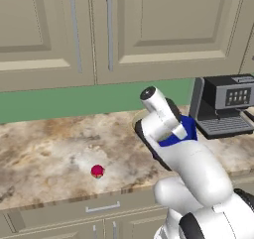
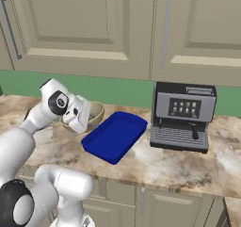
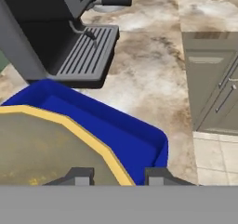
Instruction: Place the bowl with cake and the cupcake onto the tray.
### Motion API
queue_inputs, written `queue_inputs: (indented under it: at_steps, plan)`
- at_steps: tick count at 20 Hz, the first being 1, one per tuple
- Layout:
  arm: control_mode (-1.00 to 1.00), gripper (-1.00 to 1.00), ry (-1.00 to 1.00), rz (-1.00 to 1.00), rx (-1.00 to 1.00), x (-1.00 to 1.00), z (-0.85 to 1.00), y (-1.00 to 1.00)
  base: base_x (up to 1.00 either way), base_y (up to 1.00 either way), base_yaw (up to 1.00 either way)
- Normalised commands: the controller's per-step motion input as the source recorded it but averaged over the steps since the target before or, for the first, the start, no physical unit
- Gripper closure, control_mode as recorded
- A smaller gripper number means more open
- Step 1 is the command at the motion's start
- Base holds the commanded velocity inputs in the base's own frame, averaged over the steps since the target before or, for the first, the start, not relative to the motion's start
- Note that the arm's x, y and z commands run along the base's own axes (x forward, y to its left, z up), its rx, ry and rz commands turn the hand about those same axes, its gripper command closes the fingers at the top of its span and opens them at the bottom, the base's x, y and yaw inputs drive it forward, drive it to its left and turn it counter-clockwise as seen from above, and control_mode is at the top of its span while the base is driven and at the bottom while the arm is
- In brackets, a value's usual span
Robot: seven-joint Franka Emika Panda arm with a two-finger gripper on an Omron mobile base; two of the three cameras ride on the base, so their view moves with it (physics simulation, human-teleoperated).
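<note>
Bowl [image 2: 94,114]: on surface [image 1: 44,153] beside tray [image 2: 115,136]; jaws open around its rim. Step: moving bowl to tray. Next: grip, lift, carry over. Cupcake [image 1: 97,171]: well apart, untouched.

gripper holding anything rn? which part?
No: the gripper is open at the bowl with cake, around its yellow rim, beside the tray.
</note>
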Motion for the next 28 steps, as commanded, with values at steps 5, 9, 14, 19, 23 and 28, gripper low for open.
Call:
queue_inputs:
  at_steps: [5, 9, 14, 19, 23, 28]
  plan:
    - [-1.00, 1.00, 0.04, -0.14, 0.00, 0.13, -0.08, -0.75, 0.00, 0.00, 0.00]
    - [-1.00, 1.00, 0.10, -0.08, 0.00, 0.39, -0.20, -0.72, 0.00, 0.00, 0.00]
    - [-1.00, 1.00, -0.02, 0.02, 0.03, 0.38, -0.08, -0.61, 0.00, 0.00, 0.00]
    - [-1.00, 1.00, -0.04, 0.05, 0.03, 0.40, -0.05, -0.44, 0.00, 0.00, 0.00]
    - [-1.00, 1.00, 0.02, 0.01, 0.01, 0.15, -0.28, -0.16, 0.00, 0.00, 0.00]
    - [-1.00, 1.00, 0.01, 0.01, 0.00, 0.28, -0.15, -0.19, 0.00, 0.00, 0.00]
